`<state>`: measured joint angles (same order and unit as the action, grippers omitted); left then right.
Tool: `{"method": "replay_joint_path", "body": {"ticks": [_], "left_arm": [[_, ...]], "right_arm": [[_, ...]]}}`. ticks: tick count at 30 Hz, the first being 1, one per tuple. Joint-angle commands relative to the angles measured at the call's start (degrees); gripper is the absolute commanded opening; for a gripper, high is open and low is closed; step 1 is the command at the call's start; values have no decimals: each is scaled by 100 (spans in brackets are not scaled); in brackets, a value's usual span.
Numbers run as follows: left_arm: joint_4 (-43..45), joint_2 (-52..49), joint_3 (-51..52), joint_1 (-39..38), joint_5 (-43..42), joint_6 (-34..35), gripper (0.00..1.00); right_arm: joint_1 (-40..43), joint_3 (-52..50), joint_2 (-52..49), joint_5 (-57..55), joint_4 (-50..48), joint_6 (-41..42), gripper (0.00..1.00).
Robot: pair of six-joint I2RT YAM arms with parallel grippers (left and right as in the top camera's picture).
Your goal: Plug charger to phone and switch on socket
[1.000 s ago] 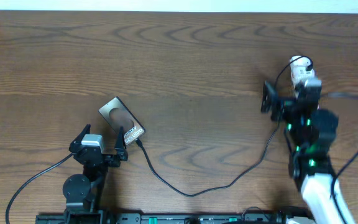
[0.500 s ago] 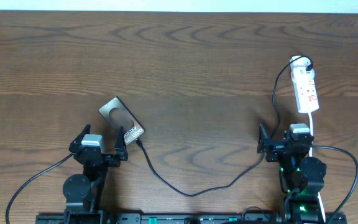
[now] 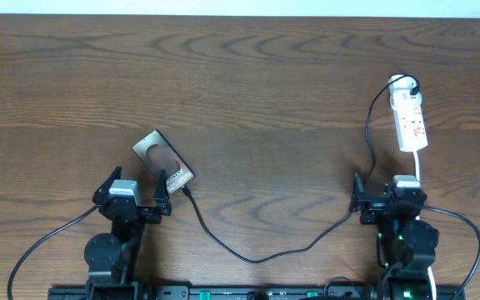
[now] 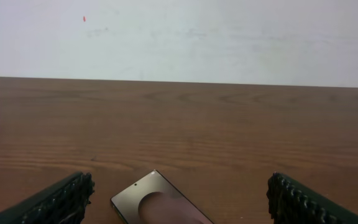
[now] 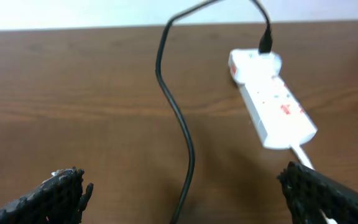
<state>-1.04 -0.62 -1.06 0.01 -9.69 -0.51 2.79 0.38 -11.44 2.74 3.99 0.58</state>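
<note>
**Holdings on your table (image 3: 248, 75), dark wood grain:**

1. Phone (image 3: 163, 160). It lies flat and slanted, left of centre, just ahead of your left gripper. The end with the white label points toward the near edge. In the left wrist view its far corner (image 4: 157, 199) shows low between the fingers.

2. Charger (image 3: 257, 258). This is a thin black cable. One end meets the label end of the phone, but you cannot tell whether the tip is fully seated. From there it sags toward the near edge, then climbs right and runs up beside the socket to a black plug at the socket's far end.

3. Socket (image 3: 410, 123). A white strip with red marks, it sits at far right, lengthwise away from you and well apart from the phone. Its white lead (image 3: 418, 165) trails toward the right gripper. The switch position is too small to read.

4. Left gripper (image 3: 137, 183). The jaws are spread wide, holding nothing, with one finger just beside the phone's label end.

5. Right gripper (image 3: 390, 196). The jaws are spread wide and empty. It sits near the table's front edge, short of the socket, with the charger passing between its fingers (image 5: 61, 193) in the wrist view.

6. Wall (image 4: 229, 37). Pale, behind the table.
</note>
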Motion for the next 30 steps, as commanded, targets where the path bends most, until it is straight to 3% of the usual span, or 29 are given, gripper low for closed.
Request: {"method": "replay_joint_path", "body": {"ticks": [1,9,30], "left_arm": [[-216,28,83,31,-26,-96,92],[-216,28,83,31,-26,-96,92],[-216,28,83,31,-26,-96,92]], "right_arm": [[-55,-7,319,-114,42,-90,99],[-59,-7,1104,-131,48,-90,99],[-59,-7,1113,-125,33,-87,99]]}}
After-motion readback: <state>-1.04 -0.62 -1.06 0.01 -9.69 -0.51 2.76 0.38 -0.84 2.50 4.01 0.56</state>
